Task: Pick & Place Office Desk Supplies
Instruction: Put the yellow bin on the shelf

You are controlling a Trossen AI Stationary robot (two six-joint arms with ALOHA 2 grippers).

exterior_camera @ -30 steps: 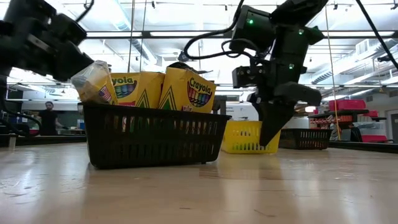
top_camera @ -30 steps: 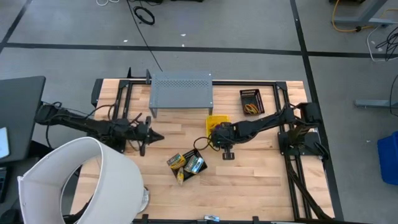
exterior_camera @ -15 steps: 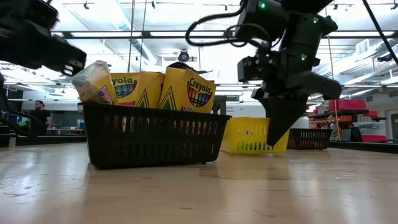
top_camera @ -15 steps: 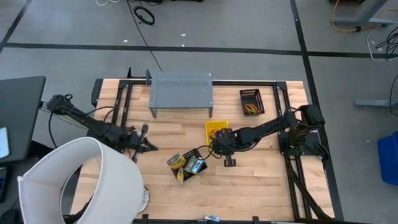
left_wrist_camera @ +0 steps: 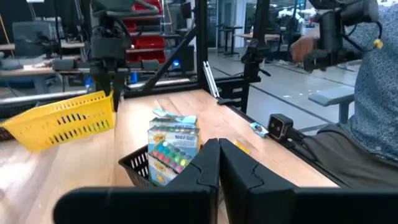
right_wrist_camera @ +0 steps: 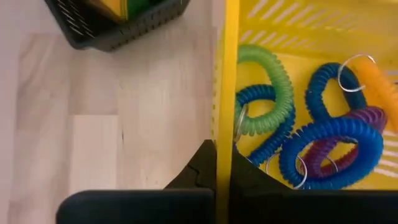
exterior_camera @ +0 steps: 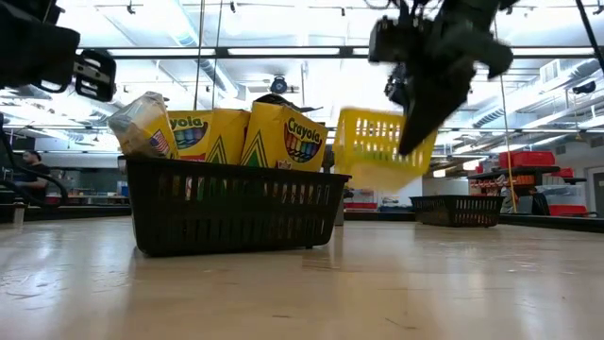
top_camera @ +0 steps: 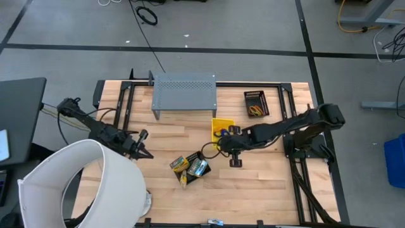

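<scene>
My right gripper (top_camera: 228, 140) (exterior_camera: 415, 132) is shut on a yellow basket (top_camera: 221, 129) (exterior_camera: 377, 148), which hangs tilted above the table. Green, blue, purple and orange coil loops (right_wrist_camera: 298, 130) lie inside it. A black basket (top_camera: 190, 168) (exterior_camera: 231, 212) stands on the table near its near edge, with yellow-and-green crayon boxes (exterior_camera: 274, 137) (left_wrist_camera: 171, 143) upright in it. My left gripper (top_camera: 143, 152) (left_wrist_camera: 219, 163) is shut on nothing and hovers left of the black basket. My right gripper holds the yellow basket by the top rim of one side wall (right_wrist_camera: 224, 124), one finger (right_wrist_camera: 202, 167) outside the wall and the other inside. The fingers come from above, pointing down. The basket is lifted clear of the table and tilted.
A grey perforated shelf (top_camera: 185, 94) stands at the far edge. A second black basket (top_camera: 255, 103) with loops sits at the far right. A big white cylinder (top_camera: 95, 183) covers the near left corner. A person (left_wrist_camera: 373, 74) sits beyond the table.
My right gripper has risen and lifted the yellow basket off the table; the basket now hangs tilted, where it stood flat half a second ago. My left gripper has drawn back toward the table's left and near edges, still shut.
</scene>
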